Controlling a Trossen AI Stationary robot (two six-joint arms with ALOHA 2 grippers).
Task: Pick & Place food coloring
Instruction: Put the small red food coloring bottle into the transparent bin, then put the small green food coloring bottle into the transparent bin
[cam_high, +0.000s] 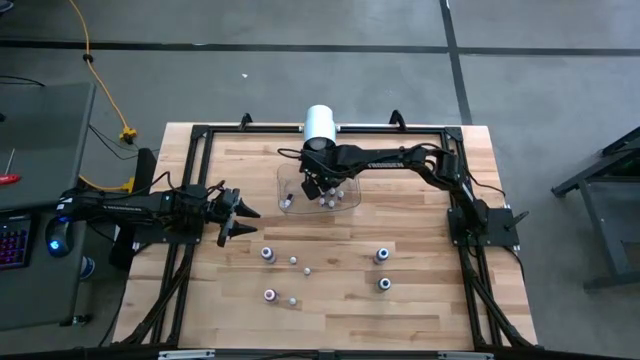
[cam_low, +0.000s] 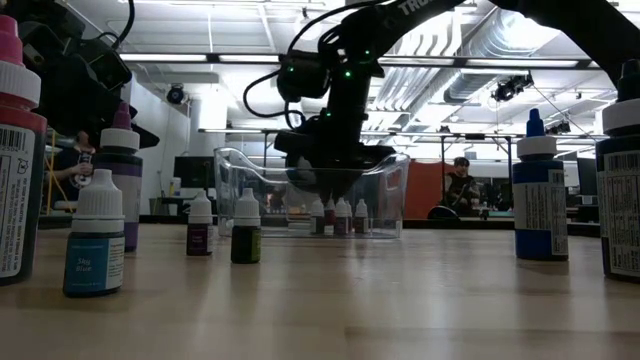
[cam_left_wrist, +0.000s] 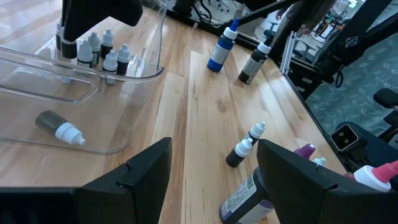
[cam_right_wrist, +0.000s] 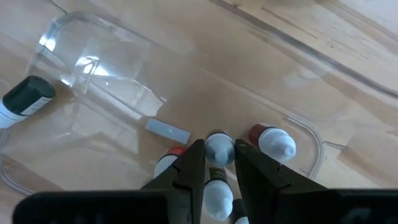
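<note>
Reaching over the table (cam_high: 420, 320) from its 3 o'clock side, the right arm holds the right gripper (cam_right_wrist: 219, 163) down inside the clear tray (cam_high: 350, 203), which sits just toward 12 o'clock of the table's centre. In the right wrist view its two dark fingers (cam_right_wrist: 186, 168) stand narrowly apart on either side of one white-capped bottle (cam_right_wrist: 218, 148); whether they press on it or have just let go cannot be told. Food coloring in the tray: a cluster of small upright bottles (cam_left_wrist: 102, 50) beneath that gripper, and one dark bottle lying on its side (cam_left_wrist: 57, 126) near the tray's 9 o'clock end (white cap, no label readable). Food coloring outside the tray, on bare wood toward 6 o'clock: a purple-capped bottle (cam_high: 267, 253) at about 7 o'clock of the tray, two tiny white-capped ones (cam_high: 294, 261) beside it toward the centre, two more bottles (cam_high: 269, 294) nearer the 6 o'clock edge, and two larger ones, blue and black, at about 5 o'clock, one behind the other. A white cylinder (cam_high: 320, 123) lies at the 12 o'clock edge, just beyond the tray. The left gripper (cam_high: 240, 215) waits at 9 o'clock, clear of the tray, fingers spread wide and holding nothing. People show in the room beyond the table, low view only.
</note>
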